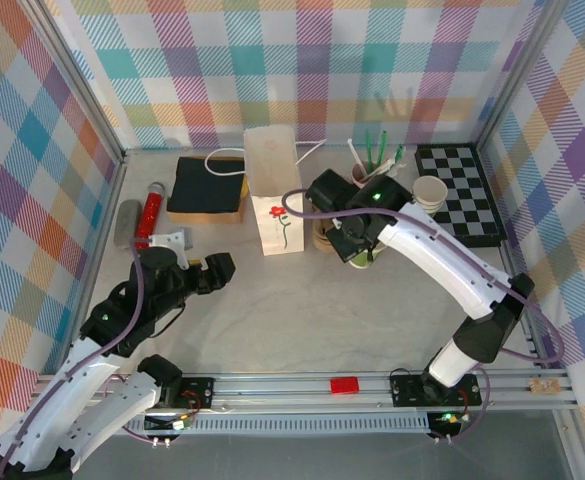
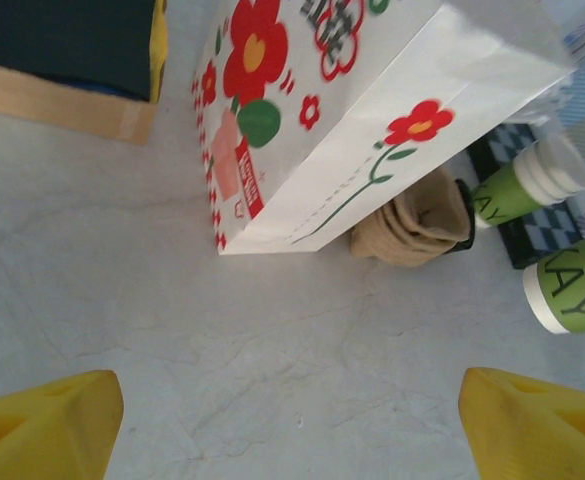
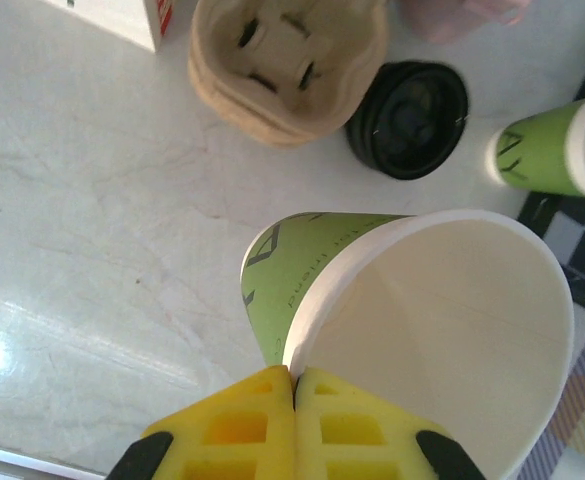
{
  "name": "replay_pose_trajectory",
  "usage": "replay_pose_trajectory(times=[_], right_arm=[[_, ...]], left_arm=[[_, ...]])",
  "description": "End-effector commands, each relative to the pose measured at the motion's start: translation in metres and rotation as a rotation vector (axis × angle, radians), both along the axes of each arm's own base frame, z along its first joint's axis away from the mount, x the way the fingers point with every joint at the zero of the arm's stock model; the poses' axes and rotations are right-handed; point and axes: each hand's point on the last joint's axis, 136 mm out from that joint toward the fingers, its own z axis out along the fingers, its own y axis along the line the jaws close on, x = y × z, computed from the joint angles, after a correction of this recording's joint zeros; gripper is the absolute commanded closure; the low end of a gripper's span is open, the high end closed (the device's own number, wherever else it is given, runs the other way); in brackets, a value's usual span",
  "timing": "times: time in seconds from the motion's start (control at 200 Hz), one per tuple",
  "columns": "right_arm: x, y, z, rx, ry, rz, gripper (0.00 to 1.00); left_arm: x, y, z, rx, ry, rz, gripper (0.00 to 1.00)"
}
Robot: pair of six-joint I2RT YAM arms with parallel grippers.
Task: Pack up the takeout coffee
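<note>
Capping looks to be the step in hand: the right pincer [image 3: 294,378] pinches the rim of the lidless cup [image 3: 427,330] near the bag [image 1: 272,195], the left pincer [image 2: 292,412] is spread wide, and next the cup must stand ready for the loose lid [image 3: 408,118].

We see the white paper bag [image 1: 277,190] standing upright, the right gripper [image 1: 357,252] just right of it and the left gripper [image 1: 222,266] below-left of it.

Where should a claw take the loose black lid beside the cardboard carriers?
Pinch the black lid by its rim, probably straight from above: it lies flat and low on the table, and the cardboard carriers crowd one side.
</note>
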Motion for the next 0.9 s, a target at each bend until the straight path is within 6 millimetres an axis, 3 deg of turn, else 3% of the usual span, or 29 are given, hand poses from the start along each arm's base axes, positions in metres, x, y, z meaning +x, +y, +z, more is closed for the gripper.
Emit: replay_pose_trajectory(times=[0.0,0.27,0.895], right_arm=[[-0.011,0.014,-0.011,0.083,0.015,-0.025,1.00],[-0.026,0.035,-0.053,0.073,0.050,-0.034,1.00],[-0.040,0.064,-0.109,-0.002,0.074,-0.047,1.00]], left_arm=[[0.005,-0.006,-0.008,-0.036,0.012,0.012,0.13],[0.011,-0.004,-0.021,-0.036,0.032,0.055,0.13],[0.007,0.010,-0.029,-0.022,0.037,0.115,0.13]])
